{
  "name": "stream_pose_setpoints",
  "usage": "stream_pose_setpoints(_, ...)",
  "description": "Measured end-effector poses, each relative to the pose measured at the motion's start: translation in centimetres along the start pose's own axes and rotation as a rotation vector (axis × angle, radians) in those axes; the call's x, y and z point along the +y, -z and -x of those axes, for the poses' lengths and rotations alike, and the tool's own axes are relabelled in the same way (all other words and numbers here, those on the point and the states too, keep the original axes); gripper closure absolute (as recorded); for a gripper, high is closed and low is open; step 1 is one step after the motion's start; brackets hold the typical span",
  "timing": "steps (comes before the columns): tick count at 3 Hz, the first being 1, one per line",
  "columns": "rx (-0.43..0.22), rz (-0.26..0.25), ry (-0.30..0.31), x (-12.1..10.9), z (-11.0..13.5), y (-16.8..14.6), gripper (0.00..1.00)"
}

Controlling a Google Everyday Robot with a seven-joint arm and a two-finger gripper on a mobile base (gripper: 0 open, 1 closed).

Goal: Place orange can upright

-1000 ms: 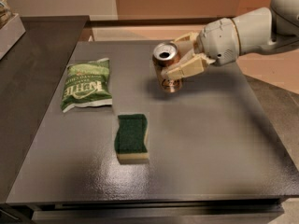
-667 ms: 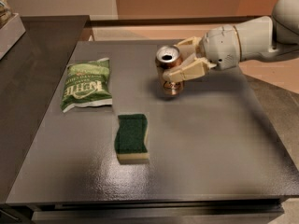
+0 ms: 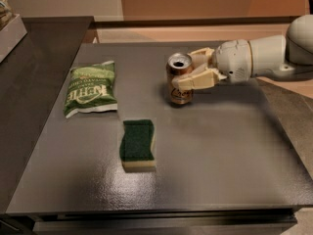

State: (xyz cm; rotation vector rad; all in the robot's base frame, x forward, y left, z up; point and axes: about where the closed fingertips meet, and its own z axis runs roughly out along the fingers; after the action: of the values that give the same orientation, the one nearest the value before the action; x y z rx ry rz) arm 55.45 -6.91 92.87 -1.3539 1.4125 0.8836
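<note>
One step left, seemingly: letting go. Upright on the surface [image 3: 220, 151], well apart from chip bag [image 3: 92, 88] and sponge [image 3: 138, 144]: the orange can [image 3: 179, 91], clasped near its top by the closed hand [image 3: 188, 68]. Next: opening gently, backing away without tipping.

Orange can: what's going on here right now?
The robot's gripper reaches in from the right with its jaws closed around the orange can. The can is upright, opening on top, with its base at the surface of the dark table, toward the far side. A green chip bag lies to the can's left and a green sponge sits nearer the camera, both apart from the can.
</note>
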Motion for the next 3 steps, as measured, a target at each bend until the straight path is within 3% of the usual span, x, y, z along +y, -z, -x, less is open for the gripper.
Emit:
stream_pose_setpoints(1,-0.036,-0.039,-0.042,-0.27,-0.73,0.15,0.82)
stream_pose_setpoints(3,-0.088,-0.079,-0.083,-0.52,-1.39,0.16,0.36)
